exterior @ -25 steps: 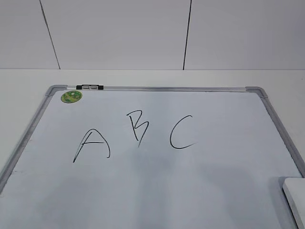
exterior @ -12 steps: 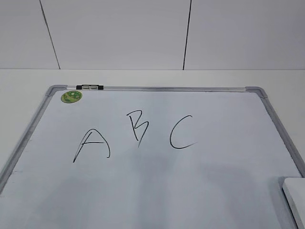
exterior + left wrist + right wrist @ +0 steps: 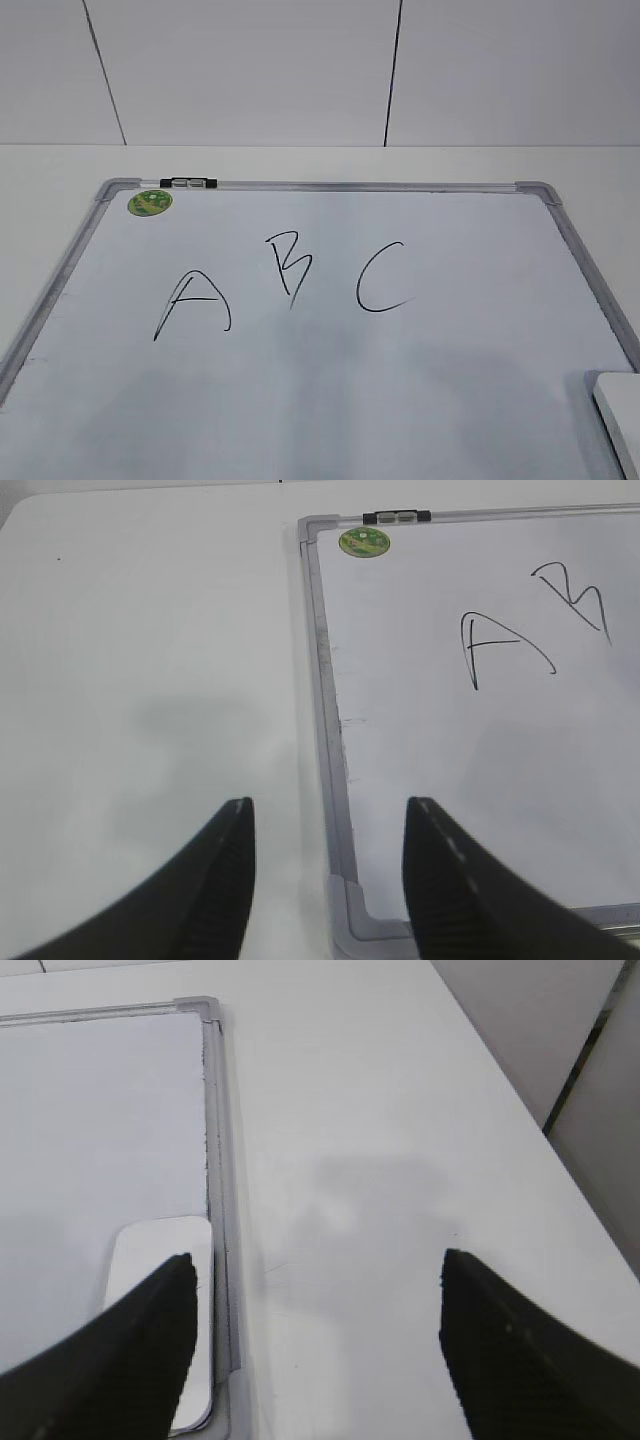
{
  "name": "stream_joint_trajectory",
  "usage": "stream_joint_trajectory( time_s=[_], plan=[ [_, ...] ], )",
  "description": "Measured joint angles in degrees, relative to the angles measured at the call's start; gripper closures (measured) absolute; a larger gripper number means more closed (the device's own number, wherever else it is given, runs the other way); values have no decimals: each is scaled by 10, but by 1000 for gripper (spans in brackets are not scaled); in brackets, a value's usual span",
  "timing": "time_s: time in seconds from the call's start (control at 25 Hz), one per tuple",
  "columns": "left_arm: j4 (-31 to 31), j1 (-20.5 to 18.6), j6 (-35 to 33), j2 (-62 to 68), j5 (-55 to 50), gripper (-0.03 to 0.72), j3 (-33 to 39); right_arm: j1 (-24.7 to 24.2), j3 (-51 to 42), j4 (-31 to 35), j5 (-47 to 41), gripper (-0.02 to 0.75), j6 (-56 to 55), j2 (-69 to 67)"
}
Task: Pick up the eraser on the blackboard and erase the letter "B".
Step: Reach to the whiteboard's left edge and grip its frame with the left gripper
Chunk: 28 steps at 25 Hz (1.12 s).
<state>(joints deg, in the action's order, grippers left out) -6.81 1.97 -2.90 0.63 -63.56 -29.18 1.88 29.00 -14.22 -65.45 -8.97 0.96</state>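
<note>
"A", "B", "C" on blackboard (image 3: 470,330)

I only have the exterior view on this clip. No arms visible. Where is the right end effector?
Observer: The right end effector hangs open, straddling the blackboard frame's right side near the eraser.
Operator: And the left one?
Observer: The left end effector is open over the board's near left corner.
Operator: Is the eraser gripped?
Observer: No, it lies flat on the board against the frame, partly behind one finger.

White table (image 3: 60,165) beneath a white wall (image 3: 250,70) with dark seams.
</note>
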Motion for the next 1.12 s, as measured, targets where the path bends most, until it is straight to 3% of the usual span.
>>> stream_joint_trajectory(
  time_s=[0.56, 1.12],
  plan=[
    [0, 0, 0, 22, 3, 328, -6, 0, 0, 19, 0, 144, 21, 0],
    [-57, 0, 3, 383, 134, 328, -129, 0, 0, 31, 0, 144, 29, -5]
  ],
)
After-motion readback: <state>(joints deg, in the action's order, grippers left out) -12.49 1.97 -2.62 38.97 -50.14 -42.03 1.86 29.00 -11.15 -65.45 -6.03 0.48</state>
